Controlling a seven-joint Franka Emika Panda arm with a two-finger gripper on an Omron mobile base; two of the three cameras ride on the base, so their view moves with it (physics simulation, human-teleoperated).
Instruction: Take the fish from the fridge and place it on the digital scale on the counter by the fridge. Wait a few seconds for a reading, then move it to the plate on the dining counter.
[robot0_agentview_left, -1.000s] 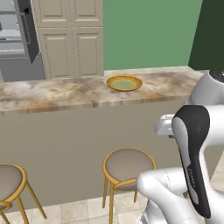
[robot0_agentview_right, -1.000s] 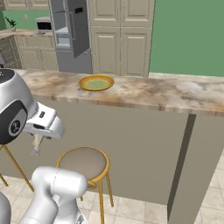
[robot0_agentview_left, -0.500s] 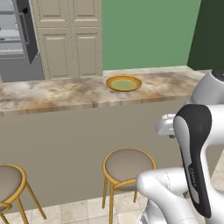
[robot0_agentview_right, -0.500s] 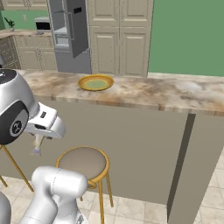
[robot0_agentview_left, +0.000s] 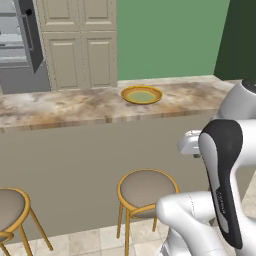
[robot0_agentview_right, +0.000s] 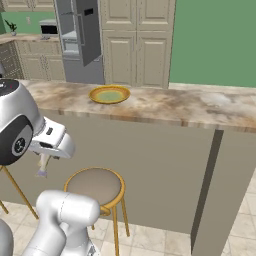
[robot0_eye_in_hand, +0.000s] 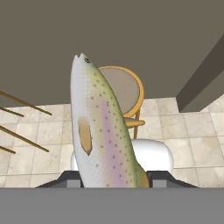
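My gripper (robot0_eye_in_hand: 114, 181) is shut on the fish (robot0_eye_in_hand: 99, 131), a speckled silver-tan fish that points away over the floor and a stool in the hand view. In the right base view the fish (robot0_agentview_right: 43, 165) hangs below the gripper (robot0_agentview_right: 45, 158), low in front of the dining counter's plain side. The golden-yellow plate (robot0_agentview_left: 141, 95) (robot0_agentview_right: 109, 94) sits bare on the dining counter (robot0_agentview_left: 60, 106) (robot0_agentview_right: 200, 107), above the gripper and further away. Behind the counter stands the grey fridge (robot0_agentview_left: 17, 47) (robot0_agentview_right: 80, 42) with its door open.
Round wooden stools (robot0_agentview_left: 147, 189) (robot0_agentview_right: 96, 186) stand against the dining counter's side, one right under the hand, another at the left (robot0_agentview_left: 10, 210). Tall tan cupboards (robot0_agentview_left: 80, 45) and a green wall (robot0_agentview_left: 170, 35) lie behind. A panelled counter (robot0_agentview_right: 22, 39) shows far back.
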